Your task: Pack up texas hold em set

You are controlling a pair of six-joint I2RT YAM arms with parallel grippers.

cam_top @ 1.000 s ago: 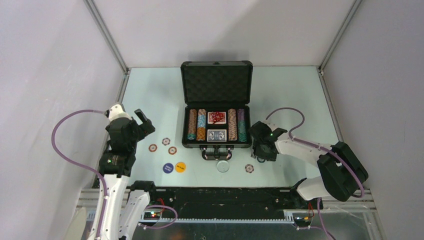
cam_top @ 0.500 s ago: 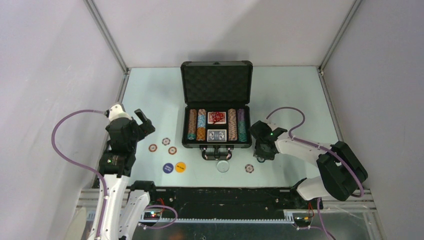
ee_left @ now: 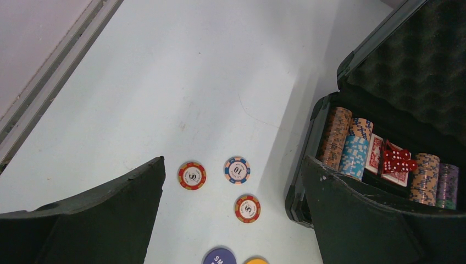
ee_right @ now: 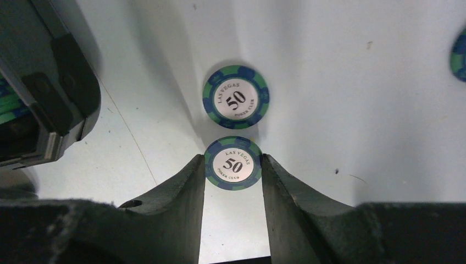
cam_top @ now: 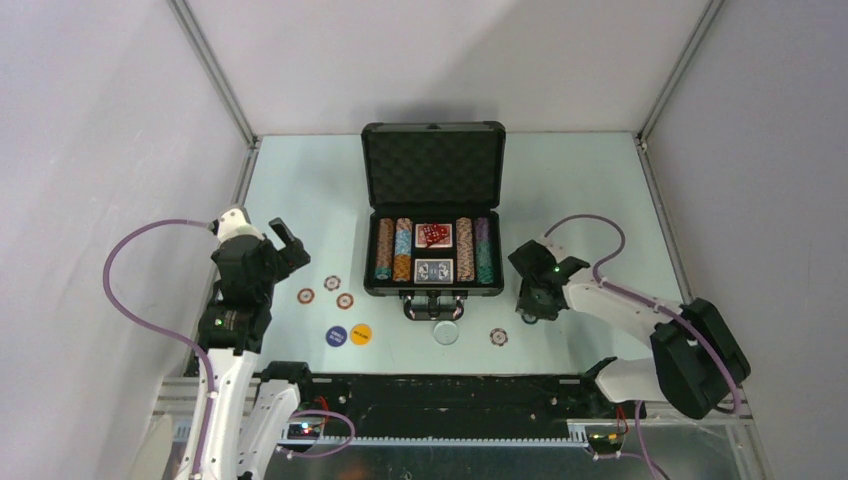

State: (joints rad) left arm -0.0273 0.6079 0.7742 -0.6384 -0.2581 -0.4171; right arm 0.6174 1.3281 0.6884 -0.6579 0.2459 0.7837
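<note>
The black case lies open at the table's middle with rows of striped chips, a card deck and red dice inside. My right gripper is just right of the case's front corner. In the right wrist view it is shut on the edges of a green-blue 50 chip. A second 50 chip lies flat just beyond. My left gripper is open and empty, above and left of three loose chips.
A purple button, a yellow button, a white button and one chip lie near the front edge. The case's handle juts toward me. Another chip shows at the right wrist view's edge.
My right gripper and arm have shifted slightly right and toward the front. The left arm has not moved.
</note>
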